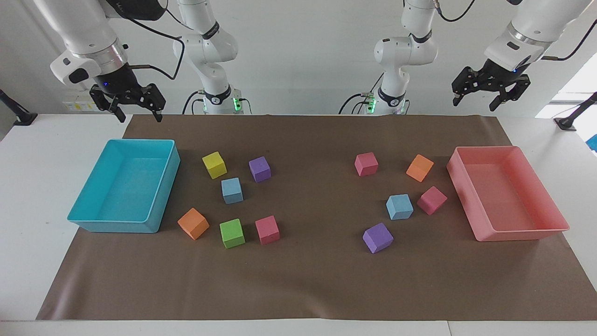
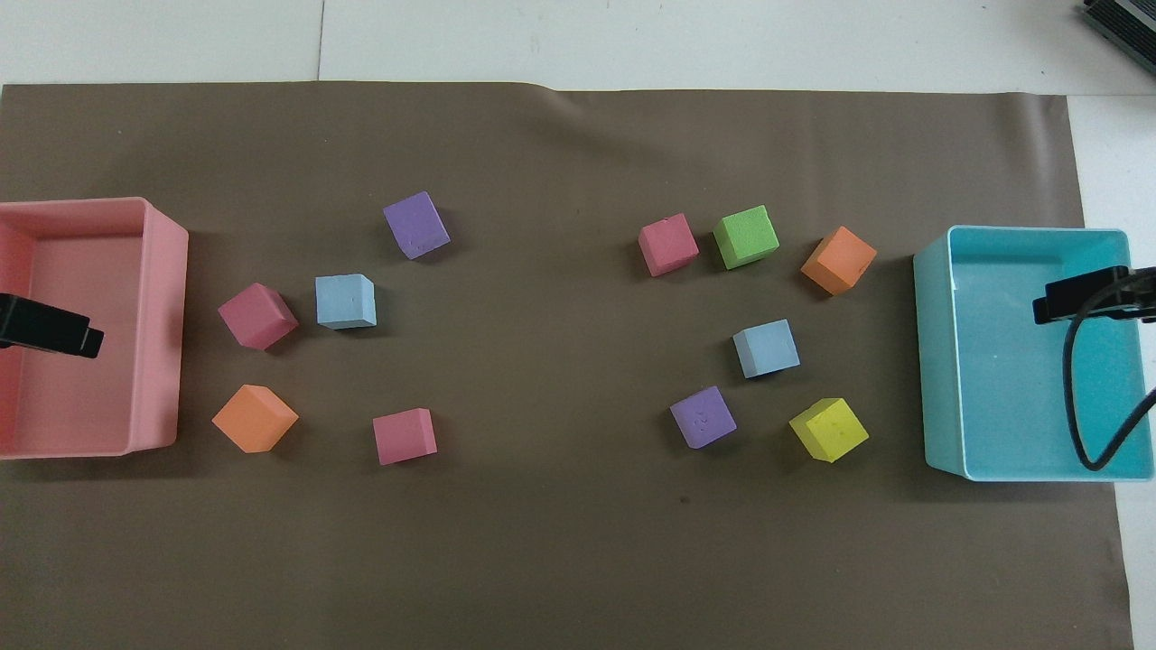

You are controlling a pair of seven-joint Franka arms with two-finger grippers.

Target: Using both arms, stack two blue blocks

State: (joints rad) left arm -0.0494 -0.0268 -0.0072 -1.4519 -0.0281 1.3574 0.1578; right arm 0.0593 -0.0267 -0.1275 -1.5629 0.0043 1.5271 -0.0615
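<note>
Two sky-blue blocks lie apart on the brown mat. One blue block (image 1: 232, 190) (image 2: 766, 348) sits among the cubes beside the cyan tray. The other blue block (image 1: 399, 206) (image 2: 346, 301) sits among the cubes beside the pink tray, close to a red cube. My right gripper (image 1: 141, 115) (image 2: 1079, 298) hangs open and empty high over the cyan tray (image 1: 163, 191). My left gripper (image 1: 480, 100) (image 2: 68, 334) hangs open and empty high over the pink tray (image 1: 459, 186). Both are well away from the blocks.
Yellow (image 1: 214, 164), purple (image 1: 260, 169), orange (image 1: 193, 223), green (image 1: 232, 233) and red (image 1: 267, 229) cubes surround the first blue block. Red (image 1: 366, 164), orange (image 1: 419, 167), red (image 1: 432, 200) and purple (image 1: 378, 237) cubes surround the other.
</note>
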